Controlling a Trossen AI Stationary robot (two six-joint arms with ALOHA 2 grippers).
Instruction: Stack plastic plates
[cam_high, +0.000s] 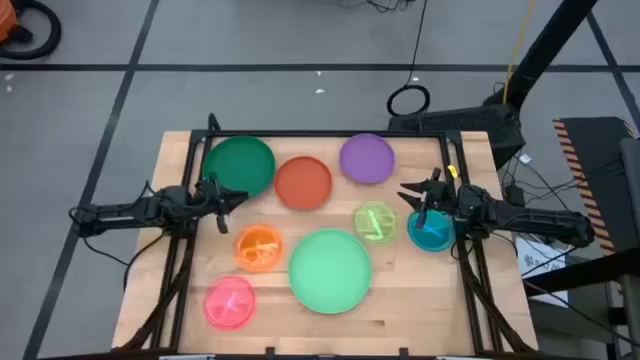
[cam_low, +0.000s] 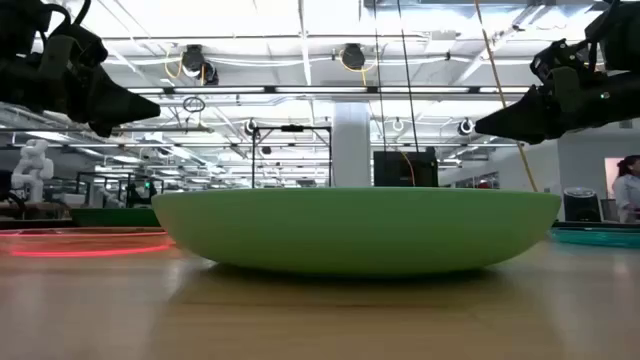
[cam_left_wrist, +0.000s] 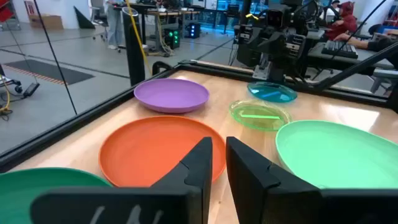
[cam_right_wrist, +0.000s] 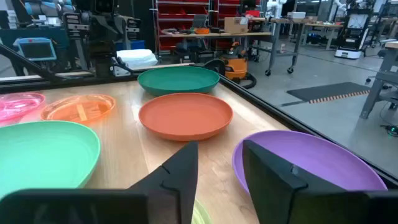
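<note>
From above, all eight plastic plates (cam_high: 329, 270) lie separate mid-frame, so nothing's stacked yet. Left gripper (cam_high: 222, 196) hovers at left, right gripper (cam_high: 418, 195) at right. Wrist views: both claws slightly parted, empty.

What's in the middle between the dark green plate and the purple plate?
The red-orange plate sits between the dark green plate and the purple plate, apart from both. The high view shows it.
</note>
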